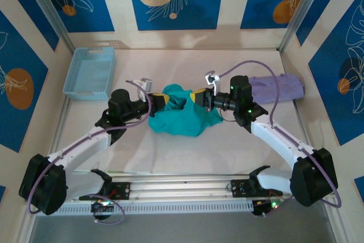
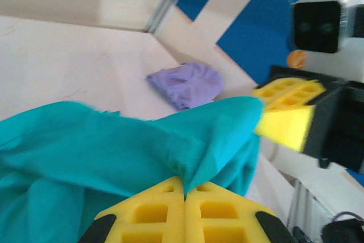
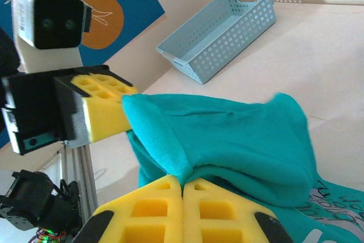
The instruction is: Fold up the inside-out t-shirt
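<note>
The left tool (image 1: 161, 102) and right tool (image 1: 198, 97) are both clamping tight on the inside-out t-shirt (image 1: 183, 116); we are holding it bunched between them, mid-desk (image 1: 187, 155).

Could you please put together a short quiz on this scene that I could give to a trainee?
1. True or false: the pale lavender folded cloth garment lies inside the light blue perforated plastic basket.
2. Of the left gripper and the right gripper, which is shut on the teal-green soft cloth t-shirt? A: left only. B: right only. C: both.
3. Fill in: seen from the robot, the basket stands at the far ___ side.

Key: 1 false; 2 C; 3 left.
</note>
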Tool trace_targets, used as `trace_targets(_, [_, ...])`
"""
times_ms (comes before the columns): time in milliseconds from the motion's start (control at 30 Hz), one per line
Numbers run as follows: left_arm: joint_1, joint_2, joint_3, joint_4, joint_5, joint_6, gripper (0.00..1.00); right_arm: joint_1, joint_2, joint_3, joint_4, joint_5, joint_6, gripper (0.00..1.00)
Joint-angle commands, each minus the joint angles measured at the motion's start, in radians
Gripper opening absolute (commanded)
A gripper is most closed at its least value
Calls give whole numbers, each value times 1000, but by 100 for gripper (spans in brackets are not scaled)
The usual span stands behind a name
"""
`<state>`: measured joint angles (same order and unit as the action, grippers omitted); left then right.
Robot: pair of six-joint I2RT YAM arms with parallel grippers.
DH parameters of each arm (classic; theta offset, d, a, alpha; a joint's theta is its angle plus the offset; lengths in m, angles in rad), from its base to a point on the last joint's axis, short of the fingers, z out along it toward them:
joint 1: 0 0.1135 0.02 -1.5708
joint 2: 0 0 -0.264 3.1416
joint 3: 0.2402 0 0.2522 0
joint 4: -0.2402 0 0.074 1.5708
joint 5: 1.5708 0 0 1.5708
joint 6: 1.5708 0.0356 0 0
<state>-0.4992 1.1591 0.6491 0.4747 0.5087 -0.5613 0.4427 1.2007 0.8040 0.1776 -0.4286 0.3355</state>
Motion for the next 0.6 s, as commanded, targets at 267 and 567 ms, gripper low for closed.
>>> trace_targets(267, [8, -55, 31, 133, 150, -57, 0, 129, -18, 83, -279, 314, -244, 38])
trace_targets(567, [8, -49, 44, 98, 135, -43, 0, 247, -53, 26, -200, 339, -316, 63])
